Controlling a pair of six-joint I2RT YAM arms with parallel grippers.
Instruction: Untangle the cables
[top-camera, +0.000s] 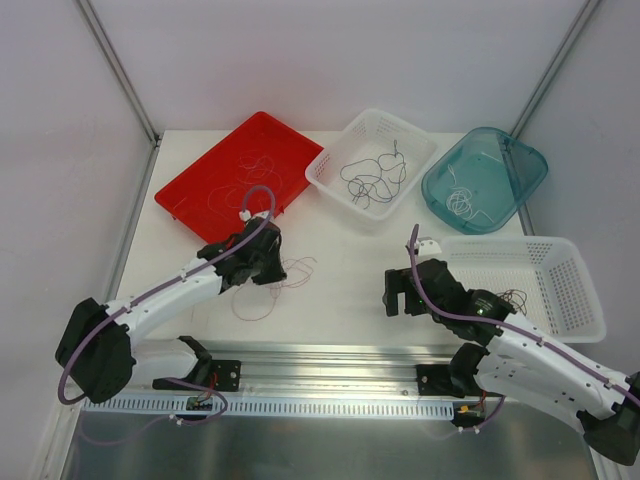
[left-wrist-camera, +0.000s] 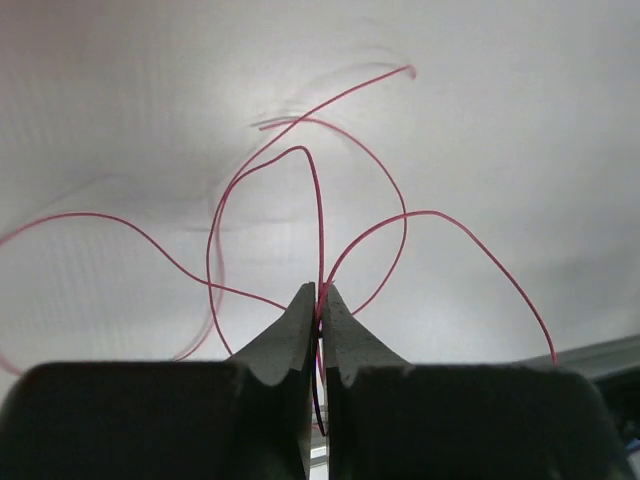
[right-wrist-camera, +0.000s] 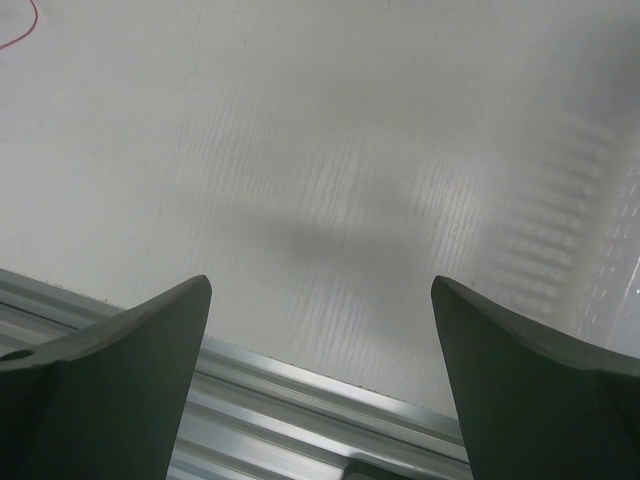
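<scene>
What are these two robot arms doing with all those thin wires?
They are untangling thread-like wires. The left arm has its jaws shut on a thin dark red wire over the white table. The right arm hovers with jaws open, holding nothing. More wires lie in the flat red tray, white mesh basket and teal plastic tub.

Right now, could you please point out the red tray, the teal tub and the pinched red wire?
red tray (top-camera: 195, 195): top external view, bare floor by its left corner.
teal tub (top-camera: 528, 170): top external view, its right wall.
red wire (left-wrist-camera: 318, 210): left wrist view, the upright strand.
</scene>
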